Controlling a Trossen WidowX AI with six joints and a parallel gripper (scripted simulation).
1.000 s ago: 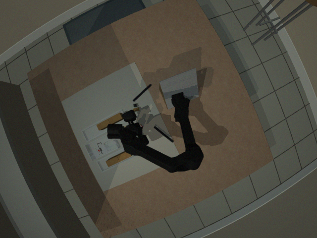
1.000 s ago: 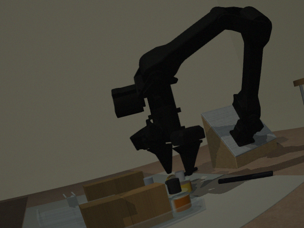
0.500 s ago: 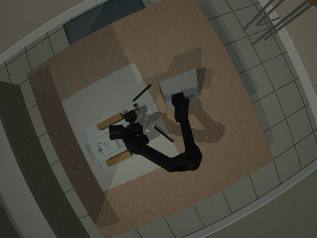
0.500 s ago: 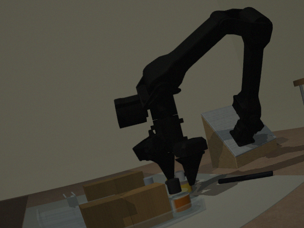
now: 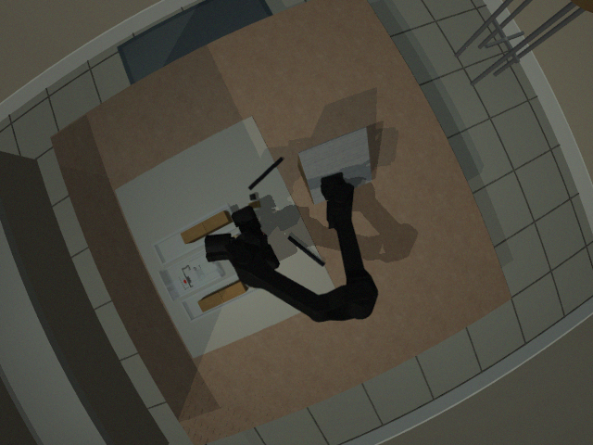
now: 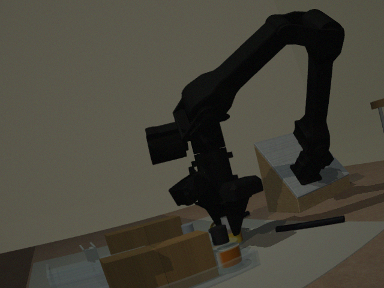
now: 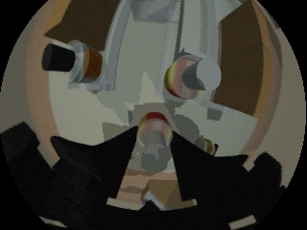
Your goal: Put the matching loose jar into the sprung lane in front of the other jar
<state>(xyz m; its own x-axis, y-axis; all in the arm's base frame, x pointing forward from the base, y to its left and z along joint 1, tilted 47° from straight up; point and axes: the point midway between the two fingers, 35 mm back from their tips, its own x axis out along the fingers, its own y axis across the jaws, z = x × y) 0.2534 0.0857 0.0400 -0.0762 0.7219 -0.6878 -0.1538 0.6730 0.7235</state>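
Exterior view, left to right.

- Two brown boxes (image 6: 155,251) lie side by side on the clear lane tray (image 6: 248,263), which rests on the pale mat (image 6: 309,254).
- An orange-banded jar (image 6: 228,253) with a black cap stands upright at the front end of the nearer box, touching or just beside it.
- Just behind it the gripper (image 6: 227,227) points straight down. Its fingers reach the mat level on either side of a yellow-banded jar (image 6: 236,237).
- To the right, the arm's foot sits on a tilted wooden block (image 6: 279,189).
- A black rod (image 6: 309,224) lies on the mat in front of the block.

Wrist view, left to right.

- The orange-banded jar (image 7: 72,63) sits at far left.
- The yellow-banded jar (image 7: 155,129) is centred between the two dark fingers, which are open, with a gap on each side of it. The jar stands upright on the mat, outside the lanes.
- A second, grey-capped jar (image 7: 192,79) stands up and right of it, near the mouth of the middle lane. Whether it is inside that lane, I cannot tell.
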